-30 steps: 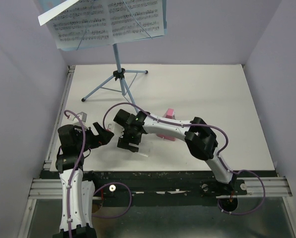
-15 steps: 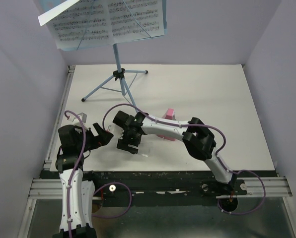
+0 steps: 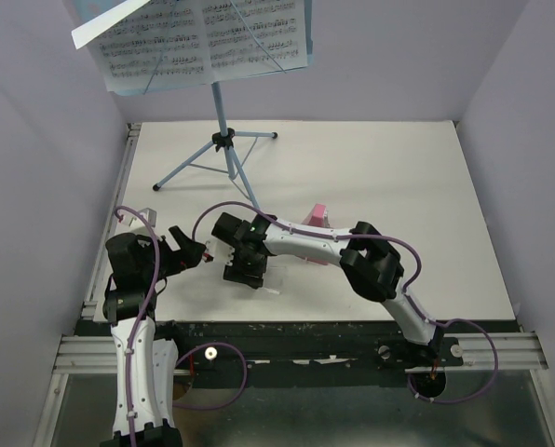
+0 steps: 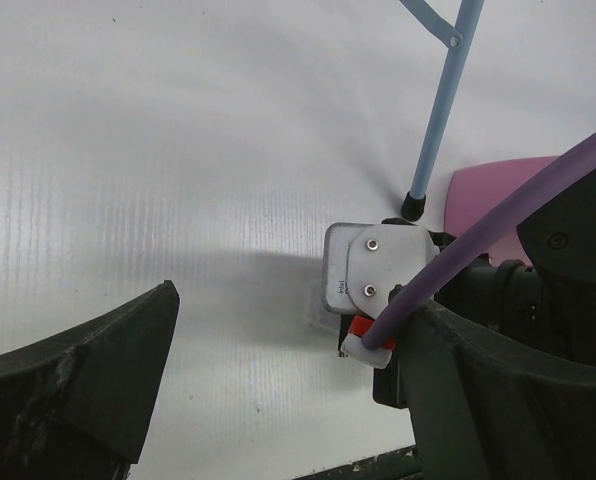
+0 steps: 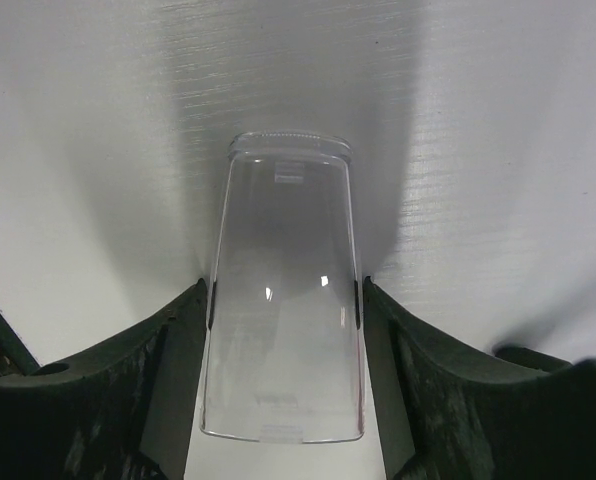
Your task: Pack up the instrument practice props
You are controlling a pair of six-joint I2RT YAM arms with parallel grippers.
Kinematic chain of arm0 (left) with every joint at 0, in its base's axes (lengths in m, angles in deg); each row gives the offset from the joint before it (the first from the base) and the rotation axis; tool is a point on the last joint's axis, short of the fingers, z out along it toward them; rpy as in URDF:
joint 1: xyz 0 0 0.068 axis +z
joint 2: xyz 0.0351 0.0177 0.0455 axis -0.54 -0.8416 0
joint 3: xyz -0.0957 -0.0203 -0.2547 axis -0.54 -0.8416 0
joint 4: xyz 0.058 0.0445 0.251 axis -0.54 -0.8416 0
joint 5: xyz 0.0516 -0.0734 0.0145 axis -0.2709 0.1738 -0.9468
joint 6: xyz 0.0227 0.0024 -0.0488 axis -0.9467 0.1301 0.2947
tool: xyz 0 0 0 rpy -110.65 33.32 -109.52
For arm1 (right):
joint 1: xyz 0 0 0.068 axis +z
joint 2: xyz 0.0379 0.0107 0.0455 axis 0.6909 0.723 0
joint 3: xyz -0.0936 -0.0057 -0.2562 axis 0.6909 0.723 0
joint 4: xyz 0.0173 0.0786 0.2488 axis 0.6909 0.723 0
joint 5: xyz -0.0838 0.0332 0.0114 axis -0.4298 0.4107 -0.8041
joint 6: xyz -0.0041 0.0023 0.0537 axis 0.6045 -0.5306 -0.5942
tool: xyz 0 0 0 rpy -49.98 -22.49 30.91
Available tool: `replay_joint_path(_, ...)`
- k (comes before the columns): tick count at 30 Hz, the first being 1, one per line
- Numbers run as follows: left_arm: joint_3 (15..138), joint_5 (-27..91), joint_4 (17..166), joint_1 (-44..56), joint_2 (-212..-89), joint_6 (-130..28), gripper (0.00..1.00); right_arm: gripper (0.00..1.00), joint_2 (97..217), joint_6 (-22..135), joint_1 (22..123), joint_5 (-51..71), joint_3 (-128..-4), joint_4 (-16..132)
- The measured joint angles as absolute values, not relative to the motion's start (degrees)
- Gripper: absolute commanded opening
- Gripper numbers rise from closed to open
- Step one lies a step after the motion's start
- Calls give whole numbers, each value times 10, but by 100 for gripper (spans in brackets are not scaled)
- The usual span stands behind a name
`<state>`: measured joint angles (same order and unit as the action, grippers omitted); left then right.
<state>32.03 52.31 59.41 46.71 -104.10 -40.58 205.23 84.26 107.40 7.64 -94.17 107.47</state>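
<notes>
The light-blue music stand (image 3: 220, 112) stands at the back left on its tripod legs. White sheet-music pages (image 3: 250, 33) rest on its desk. The pink metronome (image 3: 317, 216) sits mid-table, partly hidden behind my right arm. My right gripper (image 3: 245, 272) points down at the table near the front left. In the right wrist view it (image 5: 283, 330) is shut on a clear plastic cover (image 5: 283, 280) that stands against the table. My left gripper (image 3: 192, 250) is open and empty just left of it. It (image 4: 288, 390) faces the right wrist, a stand leg (image 4: 438, 120) and the metronome (image 4: 488, 195).
Grey walls close in the white table (image 3: 399, 186) on three sides. A metal rail (image 3: 296, 328) runs along the near edge. Purple cables loop over both arms. One tripod foot (image 4: 412, 206) rests close to the right wrist.
My left gripper has moved a little to the left. My right gripper has shifted slightly and closed on the clear cover.
</notes>
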Motion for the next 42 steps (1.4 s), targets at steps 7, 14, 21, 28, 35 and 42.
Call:
replay_joint_path(7,324,522,594,467,-1041,-406,95,0,2053,849,1074,77,-949,1090)
replay_joint_path(14,385,545,590,467,-1047,-425,93,0,2004,860,1057,151,-925,1113)
replay_joint_path(21,518,710,670,448,-1059,-446,94,0,1792,853,1037,201,-821,1072)
replay_joint_path(28,552,816,719,427,-1111,-625,95,0,1653,839,938,237,-791,1078)
replay_joint_path(35,639,815,547,210,-1288,-924,93,0,1407,819,810,222,-755,979)
replay_joint_path(42,815,795,476,100,-1505,-1096,85,0,1366,792,639,294,-641,904)
